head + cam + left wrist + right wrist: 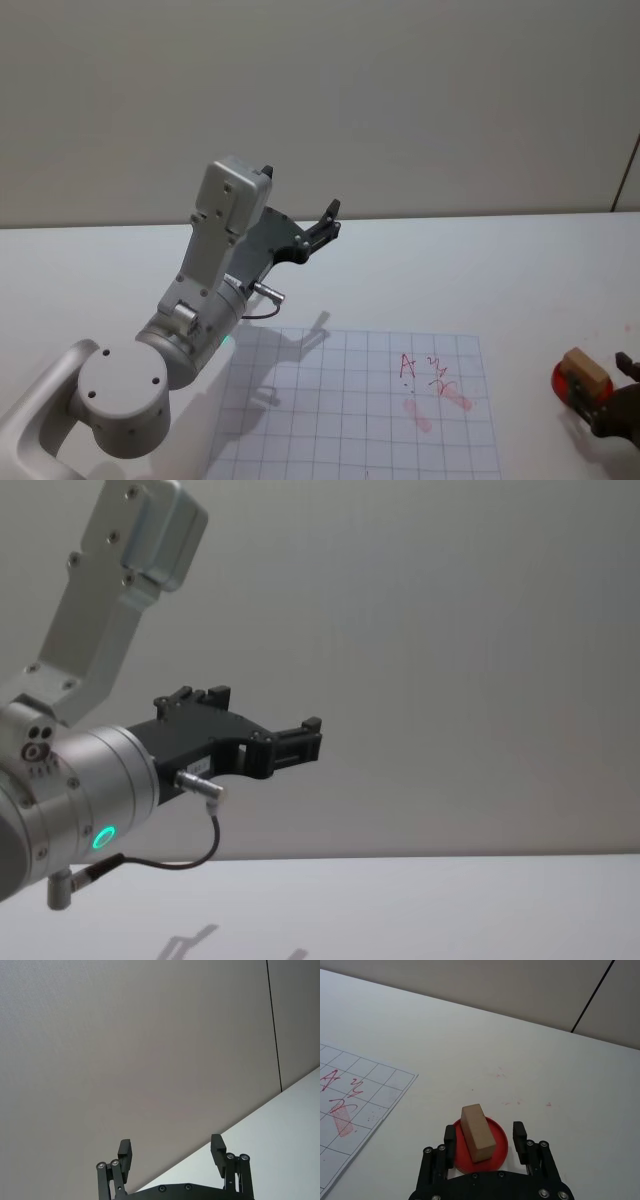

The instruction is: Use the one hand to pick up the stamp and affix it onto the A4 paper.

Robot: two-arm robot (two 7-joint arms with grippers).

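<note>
Right gripper [612,395], head view: low at the right of the table [450,270], by the stamp [586,372], apart from the A4 paper [330,400].
Left gripper [171,1152], left wrist view: spread, empty, parked aloft.
Right wrist view: fingers spread astride the stamp, not clamped.
Progress: stamp unlifted, I'd say; grasp, carry and press are left.

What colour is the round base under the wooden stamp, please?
The round base is red; the right wrist view shows it best.

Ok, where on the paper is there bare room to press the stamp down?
Bare grid lies on the A4 paper between the left arm's shadow and the red marks. Crowded: the sheet's right part, around those marks. The stamp sits off the sheet, to its right, inside the open right gripper.
</note>
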